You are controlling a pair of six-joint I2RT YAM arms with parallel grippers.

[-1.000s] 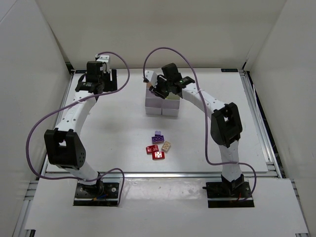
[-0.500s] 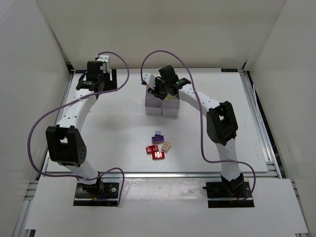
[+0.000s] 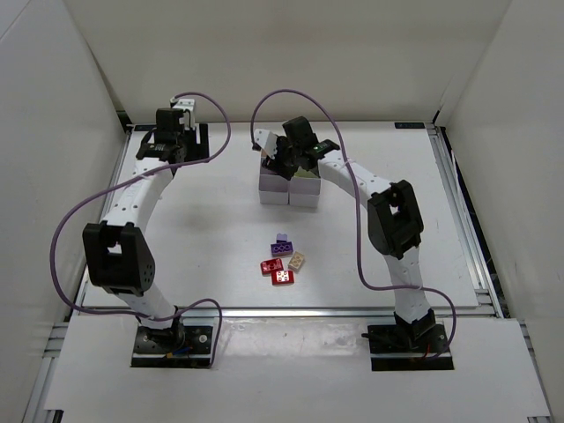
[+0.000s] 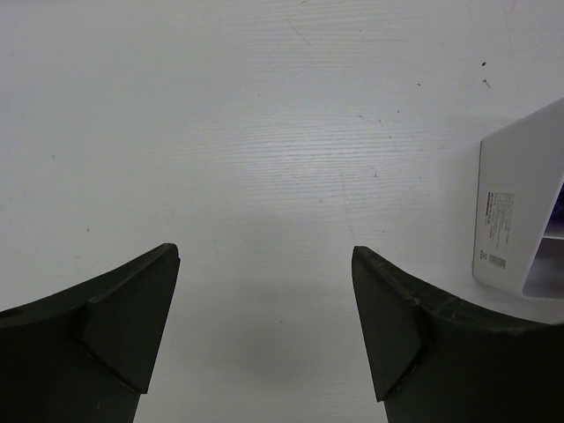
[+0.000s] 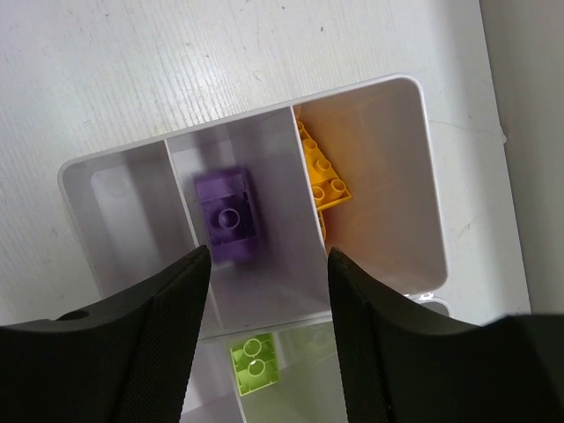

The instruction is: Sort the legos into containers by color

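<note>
Right fingers (image 5: 141,344) edged left, parted above containers (image 5: 115,154), purple lego (image 5: 229,216) inside

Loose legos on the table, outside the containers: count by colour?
purple legos: 2
red legos: 2
tan lego: 1
Total: 5
</note>
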